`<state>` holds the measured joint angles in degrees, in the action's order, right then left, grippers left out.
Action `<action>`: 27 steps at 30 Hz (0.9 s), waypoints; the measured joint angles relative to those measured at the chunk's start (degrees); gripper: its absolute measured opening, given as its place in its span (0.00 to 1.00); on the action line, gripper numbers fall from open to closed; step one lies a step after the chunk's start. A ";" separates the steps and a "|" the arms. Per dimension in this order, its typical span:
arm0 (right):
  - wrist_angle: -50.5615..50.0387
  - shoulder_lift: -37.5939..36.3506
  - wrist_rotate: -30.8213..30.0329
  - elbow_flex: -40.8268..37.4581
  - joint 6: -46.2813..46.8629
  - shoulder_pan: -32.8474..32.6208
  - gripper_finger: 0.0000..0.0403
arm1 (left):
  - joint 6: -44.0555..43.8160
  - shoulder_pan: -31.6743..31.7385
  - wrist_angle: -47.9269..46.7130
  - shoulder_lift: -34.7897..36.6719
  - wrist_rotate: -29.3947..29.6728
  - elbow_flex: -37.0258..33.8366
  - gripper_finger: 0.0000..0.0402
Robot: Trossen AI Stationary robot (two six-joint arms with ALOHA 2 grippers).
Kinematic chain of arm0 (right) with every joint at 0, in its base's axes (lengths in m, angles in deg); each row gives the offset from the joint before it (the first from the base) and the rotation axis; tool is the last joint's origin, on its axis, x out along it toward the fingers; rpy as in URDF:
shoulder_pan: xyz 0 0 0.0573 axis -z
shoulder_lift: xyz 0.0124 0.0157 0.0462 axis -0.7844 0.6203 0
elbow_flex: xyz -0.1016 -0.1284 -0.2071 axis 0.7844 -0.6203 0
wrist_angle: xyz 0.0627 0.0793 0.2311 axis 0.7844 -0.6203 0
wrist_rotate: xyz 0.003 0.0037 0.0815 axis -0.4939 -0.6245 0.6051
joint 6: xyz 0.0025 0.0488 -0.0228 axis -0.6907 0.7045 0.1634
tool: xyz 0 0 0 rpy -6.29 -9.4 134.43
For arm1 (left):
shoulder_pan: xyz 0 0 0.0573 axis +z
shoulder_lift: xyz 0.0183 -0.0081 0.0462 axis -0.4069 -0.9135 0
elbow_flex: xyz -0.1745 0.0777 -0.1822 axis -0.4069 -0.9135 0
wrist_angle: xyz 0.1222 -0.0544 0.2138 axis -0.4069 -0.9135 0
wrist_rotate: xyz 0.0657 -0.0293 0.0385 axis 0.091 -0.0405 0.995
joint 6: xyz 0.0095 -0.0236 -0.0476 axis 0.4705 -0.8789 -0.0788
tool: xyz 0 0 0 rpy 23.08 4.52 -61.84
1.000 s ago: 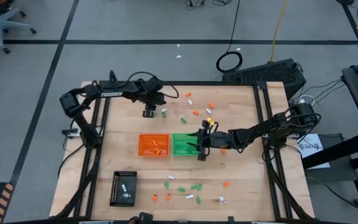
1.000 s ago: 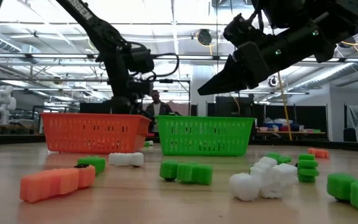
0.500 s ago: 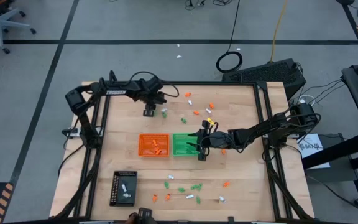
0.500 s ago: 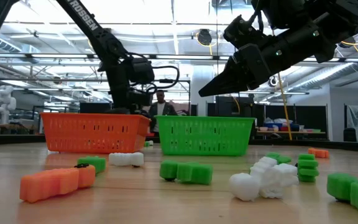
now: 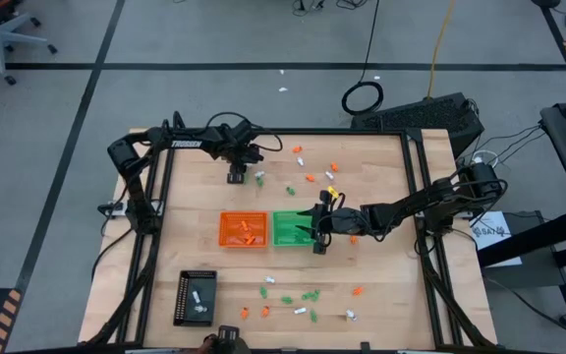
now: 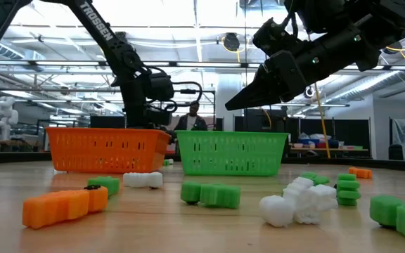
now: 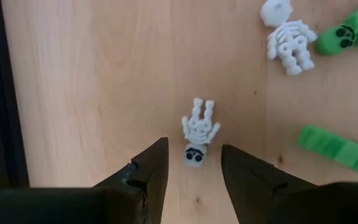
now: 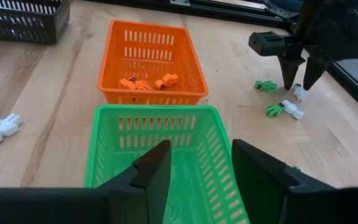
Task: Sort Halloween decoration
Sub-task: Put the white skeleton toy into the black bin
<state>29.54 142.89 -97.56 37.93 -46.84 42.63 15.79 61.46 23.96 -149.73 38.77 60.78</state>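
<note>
L claw (image 7: pixel 193 167) open over 1 white skeleton (image 7: pixel 197 132)

Bright, even overhead light; ceiling strips (image 6: pixel 153 28) glare white in the low view. Shadows on the table (image 5: pixel 381 187) are soft. Nearest trinkets (image 6: pixel 65 205) look slightly blurred, perhaps out of focus.

Grey floor (image 5: pixel 214 39) with dark tape lines — office chair (image 5: pixel 3 39) in corner, ceiling lights (image 6: pixel 188 14) bright.
</note>
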 joint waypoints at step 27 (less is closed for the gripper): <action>-3.58 0.00 0.17 -0.02 4.12 -0.10 0.38 | -5.98 -4.17 -1.82 5.60 6.22 -0.36 0.04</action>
<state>25.96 142.89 -97.38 37.91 -42.72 42.53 9.81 57.29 22.15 -144.13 45.00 60.42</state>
